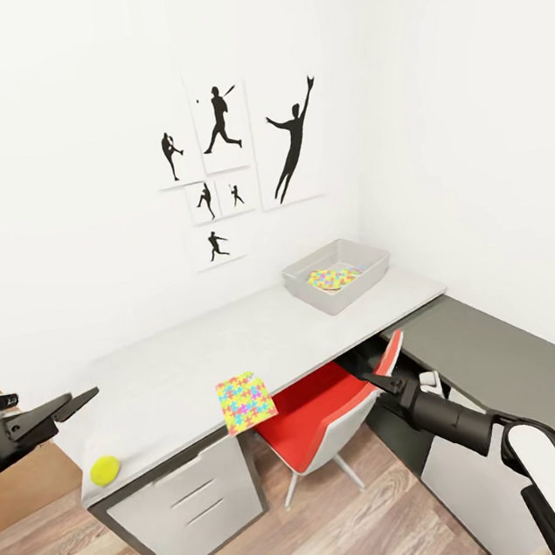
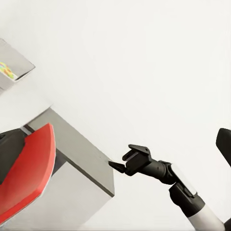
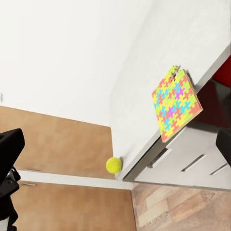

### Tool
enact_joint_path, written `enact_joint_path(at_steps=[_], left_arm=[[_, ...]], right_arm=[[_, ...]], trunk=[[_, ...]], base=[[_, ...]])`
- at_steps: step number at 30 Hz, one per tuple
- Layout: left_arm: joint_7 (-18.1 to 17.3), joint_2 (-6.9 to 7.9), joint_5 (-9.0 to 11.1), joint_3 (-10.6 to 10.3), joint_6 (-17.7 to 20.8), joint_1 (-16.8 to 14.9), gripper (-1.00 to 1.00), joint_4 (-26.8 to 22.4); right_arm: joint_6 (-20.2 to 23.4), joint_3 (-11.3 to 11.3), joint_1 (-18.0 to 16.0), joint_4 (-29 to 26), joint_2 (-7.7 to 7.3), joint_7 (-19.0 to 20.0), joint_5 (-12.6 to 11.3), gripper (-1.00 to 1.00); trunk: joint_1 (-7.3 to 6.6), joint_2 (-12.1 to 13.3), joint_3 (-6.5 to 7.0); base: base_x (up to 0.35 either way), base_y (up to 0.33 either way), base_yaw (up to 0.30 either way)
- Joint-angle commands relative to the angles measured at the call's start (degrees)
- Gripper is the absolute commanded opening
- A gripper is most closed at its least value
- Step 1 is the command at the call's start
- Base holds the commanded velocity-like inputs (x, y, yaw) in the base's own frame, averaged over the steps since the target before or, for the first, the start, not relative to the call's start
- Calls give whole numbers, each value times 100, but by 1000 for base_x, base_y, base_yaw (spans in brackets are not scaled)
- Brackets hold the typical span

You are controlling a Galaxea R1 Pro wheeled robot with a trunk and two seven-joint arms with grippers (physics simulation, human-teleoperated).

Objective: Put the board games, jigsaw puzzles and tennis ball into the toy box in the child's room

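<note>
I'm between pickups — one jigsaw puzzle (image 1: 334, 277) already lies inside the toy box (image 1: 338, 273) at the far end of the pale worktop (image 1: 175, 362). A second jigsaw puzzle (image 1: 246, 402) overhangs the worktop's front edge above the red chair (image 1: 323, 412), and one tennis ball (image 1: 104, 469) sits near the left corner. No board games are on this stretch, as far as I can tell.

My left hand (image 1: 66, 406) is released and empty, hovering near the ball. My right hand (image 1: 376, 382) sits by the chair; I cannot tell its state. Next I'd grasp the overhanging puzzle or the ball.
</note>
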Motion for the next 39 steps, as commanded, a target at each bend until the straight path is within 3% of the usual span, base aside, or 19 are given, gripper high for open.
enact_joint_path(at_steps=[1,5,7,10,12,17,20,26,28,32,34,39], left_arm=[[-15,-13,-98,-65,65,-4,100,-4],[36,-128,-505,-450,80,-7,100,-8],[202,-334,-785,-743,101,-40,100,-6],[760,-703,-1026,-925,128,-86,100,0],[1666,-1091,-1136,-992,142,-101,100,6],[2873,-1558,-1174,-1087,156,-112,100,38],[3526,-1852,-1180,-1311,149,-124,100,340],[4297,-2287,-1195,-1607,93,-291,100,1191],[4595,-2609,-1208,-1650,74,-355,100,1384],[5171,-3020,-1209,-1752,-25,-388,100,1593],[5365,-3125,-1194,-1815,-131,-393,100,1667],[5531,-3209,-1157,-1868,-212,-398,100,1732]], right_arm=[[28,-8,-6,1,1,58,59,100],[28,-8,-6,5,1,58,59,100],[28,-8,-6,6,1,58,59,100],[26,-8,-6,4,1,58,59,100],[15,-8,-6,5,1,58,59,100],[-4,-8,-6,6,1,58,61,100],[-12,-8,-6,5,1,58,60,100],[-16,-8,-6,3,1,58,59,100],[-16,-8,-6,1,1,58,59,100],[-16,-8,-6,0,1,58,59,100],[-16,-8,-6,0,1,58,59,100],[-16,-8,-6,0,1,58,64,100]], trunk=[[3,-12,-11],[3,-12,-9],[3,-12,-9],[3,-12,-9],[3,-12,-9],[3,-12,-9],[3,-12,-9],[3,-12,-9],[3,-12,-9],[3,-12,-9],[3,-12,-9],[3,-12,-9]], base=[[0,-11,-77],[0,-5,-34],[0,-2,-11],[0,-1,-4],[0,0,-1],[0,0,0],[0,0,0],[0,0,0],[0,0,0],[0,0,0],[0,0,0],[0,0,0]])
